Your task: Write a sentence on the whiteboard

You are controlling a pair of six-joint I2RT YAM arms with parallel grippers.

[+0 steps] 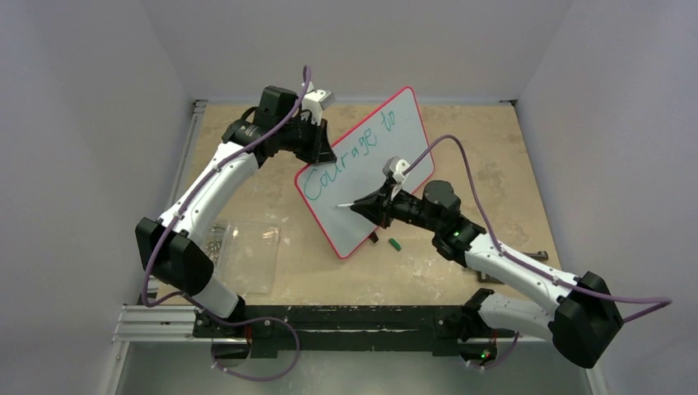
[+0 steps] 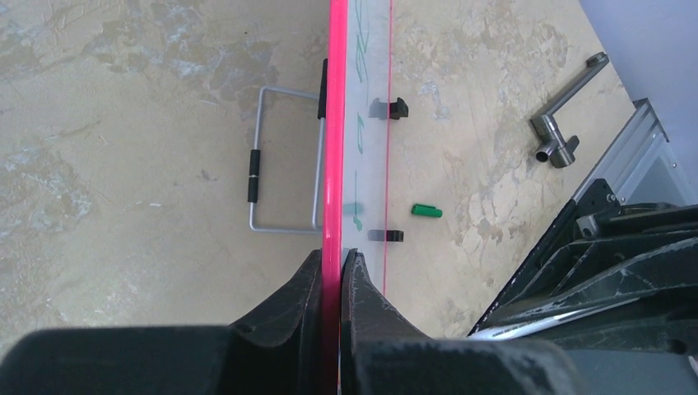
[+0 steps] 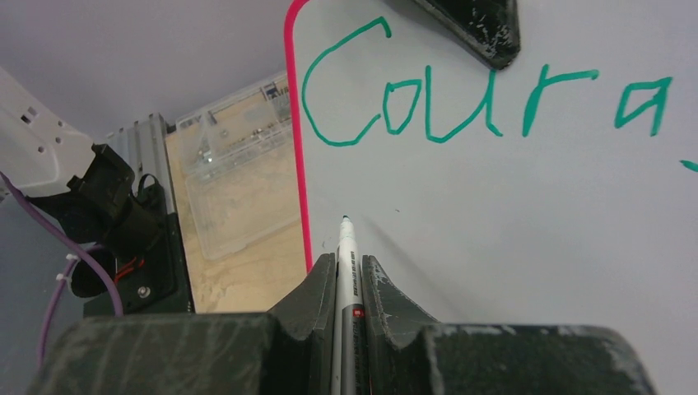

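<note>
While left jaws clamp the whiteboard, right jaws pinch marker

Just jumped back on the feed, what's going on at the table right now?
The left tool is shut on the red rim of the whiteboard, steadying it as it stands tilted on the table. The right tool grips a marker, with the tip at the board's lower left, below the "C"; whether it touches I cannot tell. The sentence reads "Courage to", with no second line yet.
</note>
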